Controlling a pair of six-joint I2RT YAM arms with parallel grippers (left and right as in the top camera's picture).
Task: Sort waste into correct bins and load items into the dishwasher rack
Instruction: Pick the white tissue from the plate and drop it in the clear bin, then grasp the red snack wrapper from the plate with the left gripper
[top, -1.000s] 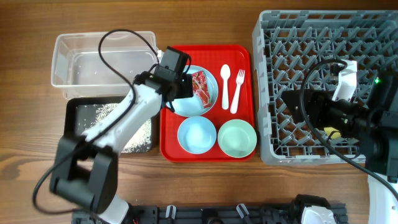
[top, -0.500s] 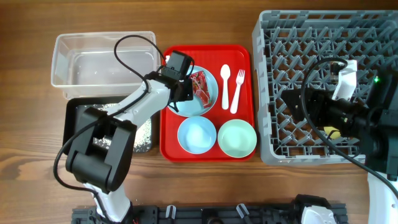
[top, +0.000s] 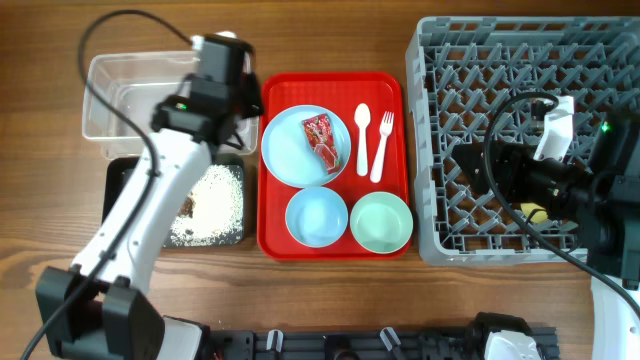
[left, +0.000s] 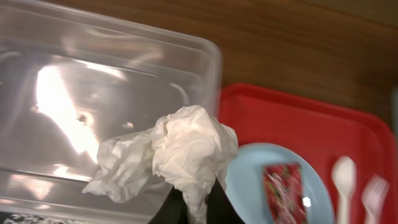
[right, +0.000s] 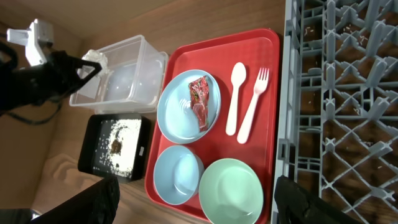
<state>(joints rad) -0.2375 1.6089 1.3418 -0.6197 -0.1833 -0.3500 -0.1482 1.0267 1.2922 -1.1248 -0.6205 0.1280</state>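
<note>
White tissue (left: 180, 155) clamped in my left gripper (left: 194, 205) over the clear tub (left: 93, 93); my right gripper (right: 199, 199) sits spread open above the rack (right: 348, 93)

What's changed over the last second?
The left tool, shut on the tissue, swung from over the plate to above the tub. The plate's left side is now uncovered. The wrapper, bowls and right arm stayed put.

tissue (left: 180, 149): plain white
wrapper (top: 320, 137): red with print, you'll spot it
plate (top: 288, 150): light blue
serving tray (top: 335, 85): red
rack (top: 470, 60): grey
</note>
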